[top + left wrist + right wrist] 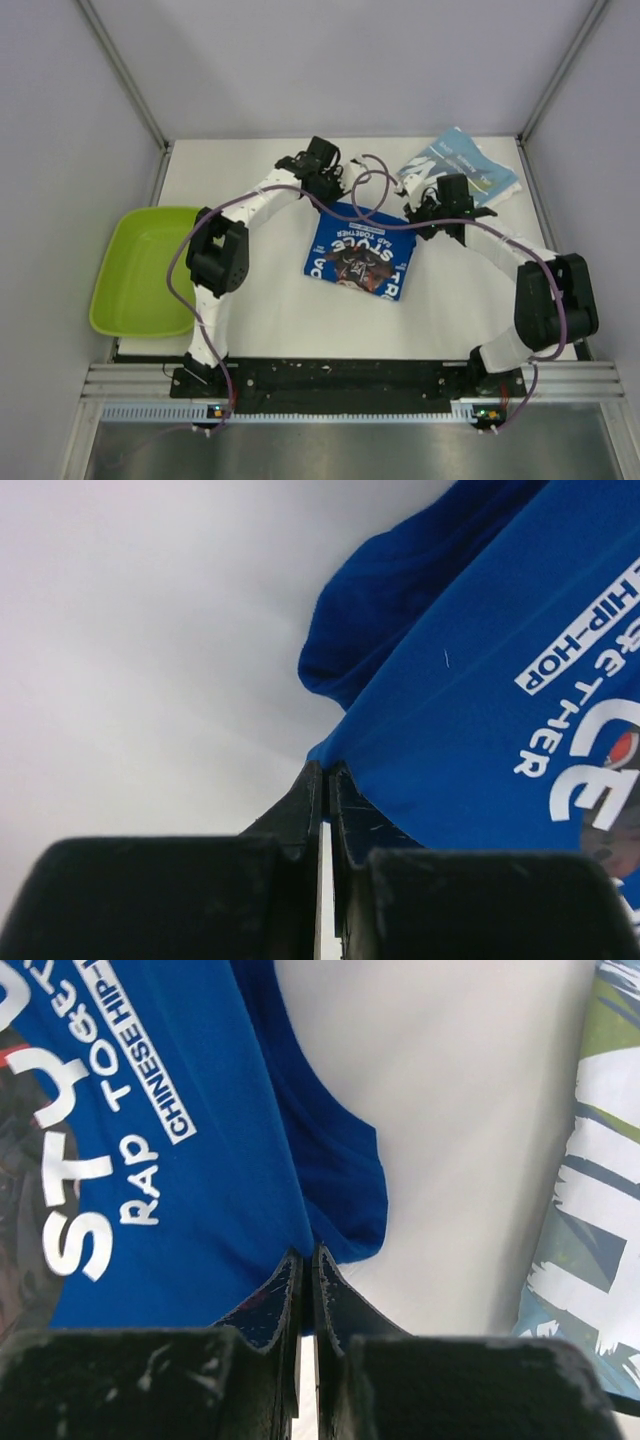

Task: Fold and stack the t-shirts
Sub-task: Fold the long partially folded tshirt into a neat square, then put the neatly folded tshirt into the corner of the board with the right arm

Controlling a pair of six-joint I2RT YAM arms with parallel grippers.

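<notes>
The royal blue t-shirt (360, 255), with white lettering and a dark graphic, lies partly folded in the middle of the white table. My left gripper (333, 190) is at its far left corner and shut on the cloth edge (400, 740), with the fingertips (318, 780) pinched together. My right gripper (425, 222) is at its far right corner, also shut on the blue cloth (250, 1160) beside a bunched sleeve (345, 1190). The teal-blue t-shirt (460, 165) with white lettering lies folded at the back right and shows in the right wrist view (600, 1190).
A lime-green plastic tub (145, 265) stands at the table's left edge. Metal frame posts and pale walls close in the back and sides. Purple cables loop over the blue shirt between the two arms.
</notes>
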